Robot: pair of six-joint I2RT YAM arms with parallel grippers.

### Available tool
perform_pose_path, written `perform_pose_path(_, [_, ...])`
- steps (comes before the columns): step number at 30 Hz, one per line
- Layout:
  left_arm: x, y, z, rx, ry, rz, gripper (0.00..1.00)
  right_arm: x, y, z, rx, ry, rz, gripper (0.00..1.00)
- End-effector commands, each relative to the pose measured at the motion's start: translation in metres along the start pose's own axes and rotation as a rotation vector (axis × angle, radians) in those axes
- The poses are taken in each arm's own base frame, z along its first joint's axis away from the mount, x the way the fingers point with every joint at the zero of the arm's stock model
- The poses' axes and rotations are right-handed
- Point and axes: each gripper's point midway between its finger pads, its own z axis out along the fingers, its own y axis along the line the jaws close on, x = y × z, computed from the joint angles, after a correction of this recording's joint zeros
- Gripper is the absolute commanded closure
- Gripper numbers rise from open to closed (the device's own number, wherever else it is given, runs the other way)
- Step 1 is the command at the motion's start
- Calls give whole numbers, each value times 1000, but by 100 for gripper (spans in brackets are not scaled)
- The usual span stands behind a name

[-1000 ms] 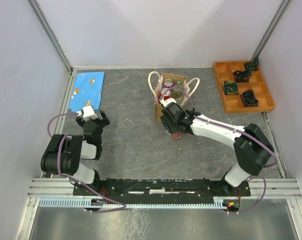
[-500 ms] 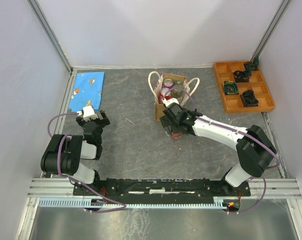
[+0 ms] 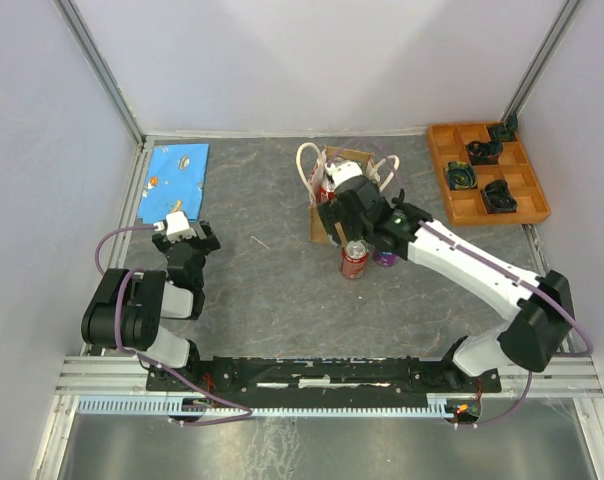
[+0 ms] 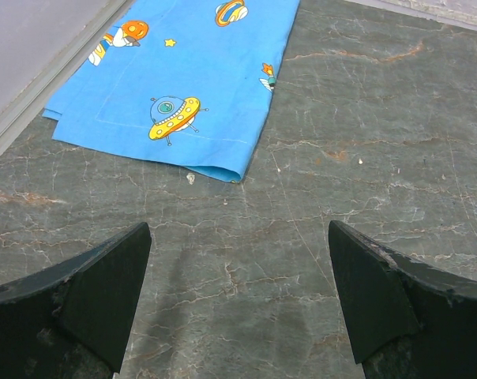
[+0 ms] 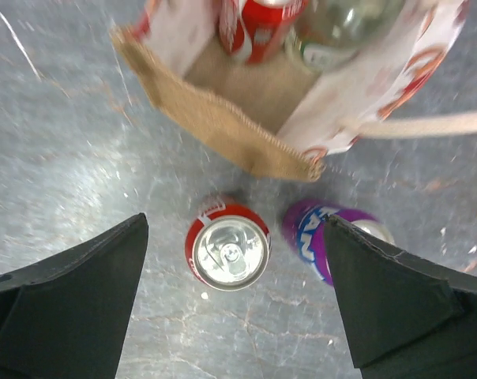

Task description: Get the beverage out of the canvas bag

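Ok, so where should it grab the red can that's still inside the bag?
Probably around its top, coming straight down through the open mouth of the canvas bag. That red can seems to stand upright, the bag's walls cover its sides, and a clear bottle crowds it on one side.

Setup is looking like a robotics lab test cell: left arm (image 3: 142,310) & right arm (image 3: 462,265) are sitting bolted to a black plate (image 3: 322,375) w/ alu rails (image 3: 102,375) at the table's (image 3: 262,290) near edge, plain white panels (image 3: 312,60) enclosing its other 3 edges.
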Motion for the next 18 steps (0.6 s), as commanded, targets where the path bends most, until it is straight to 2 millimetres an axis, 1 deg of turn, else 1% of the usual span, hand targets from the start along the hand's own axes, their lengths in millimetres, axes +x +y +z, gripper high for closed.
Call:
perform_pose_path(1, [-14, 1, 6, -14, -48, 35, 1, -60, -8, -40, -14, -159, -22, 1])
perform_pose_path(3, [-14, 1, 6, -15, -48, 35, 1, -77, -8, -47, -23, -207, -22, 4])
perform_pose_path(5, [-14, 1, 6, -14, -47, 36, 1, -94, -8, -52, -25, -248, -18, 11])
perform_pose_path(7, [-14, 1, 6, -14, -49, 35, 1, -108, -6, -50, -20, -275, -9, 22])
perform_pose_path(9, [-14, 1, 6, -14, -47, 36, 1, -118, -5, -44, -8, -283, -7, 34])
perform_pose_path(10, [-14, 1, 6, -14, -48, 35, 1, -122, -5, -39, 8, -279, -9, 37])
perform_pose_path(14, [-15, 1, 6, -14, -49, 35, 1, -136, -7, -15, 27, -255, 2, 40])
perform_pose_path(18, [-14, 2, 6, -15, -47, 35, 1, -140, -14, 14, 3, -204, 47, 39])
